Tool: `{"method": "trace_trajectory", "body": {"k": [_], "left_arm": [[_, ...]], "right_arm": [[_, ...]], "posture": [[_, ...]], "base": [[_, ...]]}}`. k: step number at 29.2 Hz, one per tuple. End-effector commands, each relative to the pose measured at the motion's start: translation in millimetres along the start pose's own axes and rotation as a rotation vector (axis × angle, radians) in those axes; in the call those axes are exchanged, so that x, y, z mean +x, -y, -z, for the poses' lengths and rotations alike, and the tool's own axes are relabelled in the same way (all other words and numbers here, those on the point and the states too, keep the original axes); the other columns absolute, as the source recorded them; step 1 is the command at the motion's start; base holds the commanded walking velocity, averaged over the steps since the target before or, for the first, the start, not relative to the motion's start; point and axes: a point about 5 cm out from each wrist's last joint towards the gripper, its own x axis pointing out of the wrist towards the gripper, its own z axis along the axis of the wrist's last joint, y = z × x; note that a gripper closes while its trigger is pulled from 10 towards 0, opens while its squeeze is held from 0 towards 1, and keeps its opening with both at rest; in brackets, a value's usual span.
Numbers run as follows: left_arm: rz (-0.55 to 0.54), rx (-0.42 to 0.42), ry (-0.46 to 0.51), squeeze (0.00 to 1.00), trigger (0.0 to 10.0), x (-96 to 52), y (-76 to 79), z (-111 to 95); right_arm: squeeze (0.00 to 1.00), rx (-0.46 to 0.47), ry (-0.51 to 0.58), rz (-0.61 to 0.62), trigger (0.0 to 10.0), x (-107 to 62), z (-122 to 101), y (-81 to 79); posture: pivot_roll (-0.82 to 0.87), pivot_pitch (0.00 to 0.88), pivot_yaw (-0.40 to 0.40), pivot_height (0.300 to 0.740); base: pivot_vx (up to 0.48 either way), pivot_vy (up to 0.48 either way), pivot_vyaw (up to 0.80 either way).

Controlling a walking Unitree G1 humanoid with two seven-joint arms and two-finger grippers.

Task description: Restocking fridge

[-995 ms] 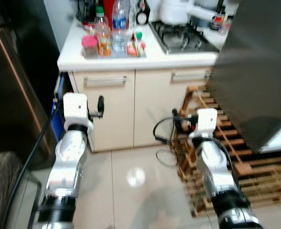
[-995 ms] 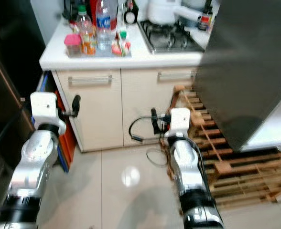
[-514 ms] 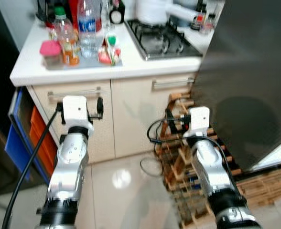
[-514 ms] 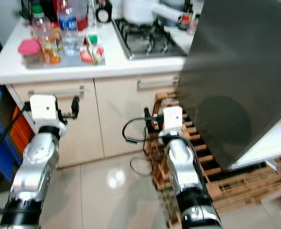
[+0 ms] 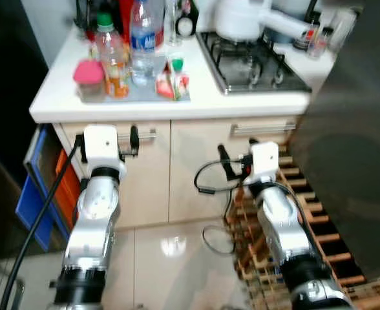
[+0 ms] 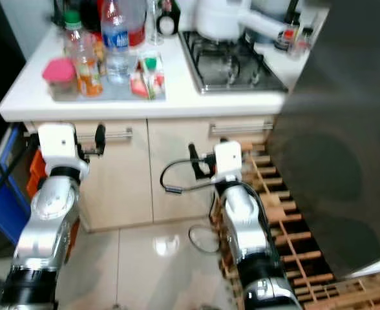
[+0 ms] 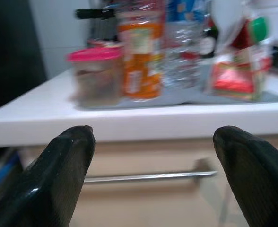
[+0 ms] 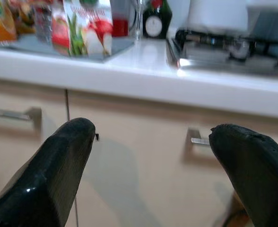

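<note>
A grey tray (image 5: 135,97) on the white counter carries a pink-lidded jar (image 5: 90,77), an orange juice bottle (image 5: 112,58), a clear water bottle (image 5: 142,42) and small red-and-green cartons (image 5: 176,81). My left gripper (image 7: 153,151) is open and empty, held at drawer-handle height in front of the cabinet, below the tray. My right gripper (image 8: 151,156) is also open and empty, facing the cabinet further right, under the stove side. The dark grey fridge door (image 5: 358,161) stands at the right.
A gas stove (image 5: 251,55) with a white pot (image 5: 238,19) sits right of the tray. Wooden pallets (image 5: 306,219) lie on the floor under the fridge door. Blue and orange crates (image 5: 41,187) stand left of the cabinet. A black cable (image 5: 209,187) hangs by my right arm.
The view has swung across the kitchen and the counter now sits nearer and more central. Both arms keep their pose with fingers open.
</note>
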Motion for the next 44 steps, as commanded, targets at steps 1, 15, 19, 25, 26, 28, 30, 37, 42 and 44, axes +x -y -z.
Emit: {"method": "trace_trajectory", "body": {"k": [1, 15, 19, 25, 26, 28, 30, 37, 42, 44], "left_arm": [[-0.029, 0.019, -0.010, 0.00, 10.0, 1.4, -5.7, 0.6], [0.057, 0.145, -0.138, 0.00, 10.0, -20.2, -15.2, 25.2], [0.047, 0.131, -0.265, 0.00, 10.0, -36.5, -28.7, 45.6], [0.082, 0.084, -0.212, 0.00, 10.0, -28.6, -18.2, 36.1], [0.099, 0.099, -0.187, 0.00, 10.0, -27.2, -16.7, 32.5], [0.138, 0.106, -0.122, 0.00, 10.0, -22.5, -12.8, 23.0], [0.157, 0.037, -0.086, 0.00, 10.0, -21.0, -9.5, 16.8], [0.283, -0.125, -0.221, 0.00, 10.0, -64.0, -10.8, 28.6], [0.290, -0.114, -0.112, 0.00, 10.0, -43.5, 2.0, 17.0], [0.272, -0.086, -0.081, 0.00, 10.0, -37.7, -0.1, 11.8]], "right_arm": [[0.00, 0.005, 0.013, -0.011, 10.0, 0.7, -2.1, -4.9], [0.00, 0.139, -0.020, 0.095, 10.0, -14.3, 7.2, 6.1], [0.00, 0.142, -0.071, 0.126, 10.0, -27.9, 20.1, 11.8], [0.00, 0.088, -0.044, 0.155, 10.0, -29.6, 13.5, 13.3], [0.00, 0.071, -0.037, 0.157, 10.0, -29.7, 11.3, 13.3], [0.00, 0.002, -0.025, 0.202, 10.0, -30.7, 4.4, 18.3], [0.00, -0.031, -0.026, 0.217, 10.0, -34.3, 1.5, 21.7], [0.00, 0.014, -0.199, 0.112, 10.0, -94.0, 15.6, 40.1], [0.00, -0.007, -0.096, 0.191, 10.0, -68.5, -3.9, 41.5], [0.00, 0.001, -0.072, 0.201, 10.0, -61.9, -9.9, 39.0]], "posture": [[-0.02, 0.000, -0.023, 0.740], [-0.03, 0.000, -0.015, 0.740], [-0.02, 0.000, -0.014, 0.740], [-0.02, 0.000, -0.019, 0.740], [-0.02, 0.000, -0.019, 0.740], [-0.02, 0.000, -0.021, 0.740], [-0.02, 0.000, -0.022, 0.740], [-0.05, 0.000, -0.052, 0.740], [-0.07, 0.000, -0.053, 0.740], [-0.07, 0.000, -0.048, 0.740]], "base": [[0.000, 0.000, 0.00], [0.000, 0.000, 0.39], [0.000, 0.000, 0.00], [0.000, 0.000, 0.00], [0.000, 0.000, 0.00], [0.000, 0.000, 0.00], [0.000, 0.000, 0.00], [0.000, 0.000, 0.00], [0.078, 0.000, 0.00], [0.435, 0.000, 0.00]]}}
